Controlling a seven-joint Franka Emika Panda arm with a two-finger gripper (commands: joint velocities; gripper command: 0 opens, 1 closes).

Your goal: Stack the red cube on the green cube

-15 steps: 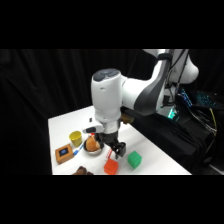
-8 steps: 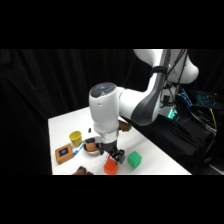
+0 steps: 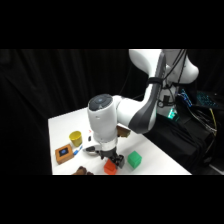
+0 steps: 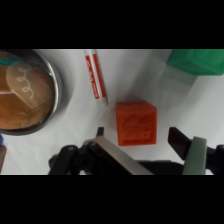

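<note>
Side view: the white arm reaches from the upper right of the frame down to the white worktop [image 3: 65, 125], its tool [image 3: 113, 163] low at the lower centre, directly over the red cube [image 3: 110, 168]. The green cube [image 3: 134, 160] sits just right of the red cube, apart from it. To the left stand a yellow cup [image 3: 76, 137] and an orange-brown block with a blue mark [image 3: 63, 153]. Wrist view: the red cube [image 4: 136, 123] lies at the frame's centre on the worktop [image 4: 75, 135], between the two fingers [image 4: 182, 141] of the tool [image 4: 140, 142], which stand wide on either side without touching it. The green cube [image 4: 197, 61] occupies the upper right corner. A red-and-white marker [image 4: 96, 76] lies above and left of the red cube, and a metal bowl with brown contents [image 4: 27, 92] fills the left edge.
</note>
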